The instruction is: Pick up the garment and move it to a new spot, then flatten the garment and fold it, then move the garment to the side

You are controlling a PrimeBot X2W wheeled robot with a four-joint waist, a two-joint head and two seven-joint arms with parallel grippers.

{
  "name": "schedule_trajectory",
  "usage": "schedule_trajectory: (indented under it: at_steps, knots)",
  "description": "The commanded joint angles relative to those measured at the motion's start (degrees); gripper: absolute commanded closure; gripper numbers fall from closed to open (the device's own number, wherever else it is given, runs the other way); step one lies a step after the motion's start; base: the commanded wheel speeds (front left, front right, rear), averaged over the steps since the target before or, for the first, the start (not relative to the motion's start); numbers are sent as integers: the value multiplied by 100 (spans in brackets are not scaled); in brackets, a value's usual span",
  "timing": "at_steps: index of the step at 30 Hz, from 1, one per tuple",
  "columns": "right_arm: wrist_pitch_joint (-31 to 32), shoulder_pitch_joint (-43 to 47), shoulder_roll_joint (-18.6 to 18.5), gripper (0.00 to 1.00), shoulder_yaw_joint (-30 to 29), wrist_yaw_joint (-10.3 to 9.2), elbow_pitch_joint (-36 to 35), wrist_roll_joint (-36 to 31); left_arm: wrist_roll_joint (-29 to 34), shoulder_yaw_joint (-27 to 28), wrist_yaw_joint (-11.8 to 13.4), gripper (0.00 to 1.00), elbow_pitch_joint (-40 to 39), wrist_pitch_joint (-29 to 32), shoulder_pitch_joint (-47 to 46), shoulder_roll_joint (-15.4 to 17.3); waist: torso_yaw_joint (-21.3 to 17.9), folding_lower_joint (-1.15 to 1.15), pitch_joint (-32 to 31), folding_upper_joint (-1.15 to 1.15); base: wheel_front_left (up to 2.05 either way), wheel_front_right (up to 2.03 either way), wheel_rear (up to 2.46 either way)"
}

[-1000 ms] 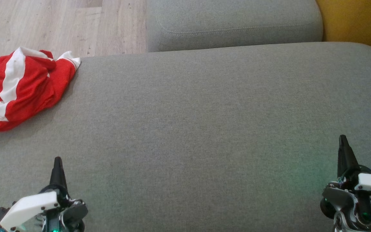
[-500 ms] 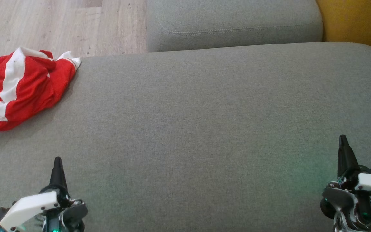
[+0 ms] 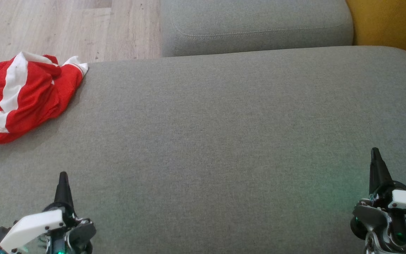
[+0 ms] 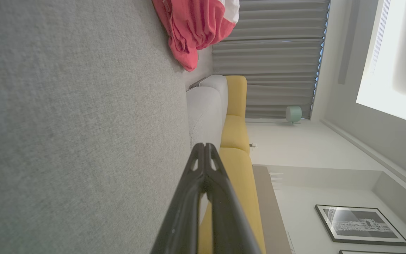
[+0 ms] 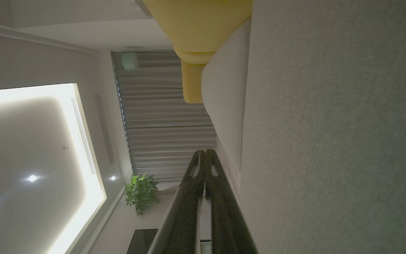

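Both pincers closed and empty; crumpled red-and-white jersey garment [image 3: 26, 97] lies up-left of left gripper [image 3: 63, 176], far from right gripper [image 3: 375, 152].

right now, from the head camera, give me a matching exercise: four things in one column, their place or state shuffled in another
Things
1 garment
2 left gripper
3 wooden floor
4 yellow sofa section

Place or state
a top right corner
b jaws shut, lower left, apart from the garment
c crumpled at the far left corner of the grey seat cushion
d top left, beyond the cushion

Pairs: 1-c, 2-b, 3-d, 4-a
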Motion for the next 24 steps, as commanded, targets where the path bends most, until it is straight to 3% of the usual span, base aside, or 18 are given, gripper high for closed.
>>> schedule_trajectory:
  at_steps: [1, 6, 7, 11, 24]
  knots:
    - [31, -283, -40, 100, 121, 22, -178, -23, 9, 202, -37, 100, -167, 16, -275, 23, 0, 0, 0, 0, 0, 0, 0]
    - [31, -283, -40, 100, 121, 22, -178, -23, 9, 202, -37, 100, -167, 16, -275, 23, 0, 0, 0, 0, 0, 0, 0]
    - [0, 0, 0, 0, 0, 0, 0, 0, 0, 0, 0, 0, 0, 0, 0, 0, 0, 0, 0, 0, 0, 0, 0]
    - [-8, 142, 14, 0, 18, 0, 267, 0, 2, -49, 6, 0, 258, -8, 136, -2, 0, 0, 0, 0, 0, 0, 0]
    - [-244, 206, 8, 0, 130, 3, 102, -164, 208, -183, 34, 0, 22, -246, 212, 1, -3, 0, -11, 0, 0, 0, 0]
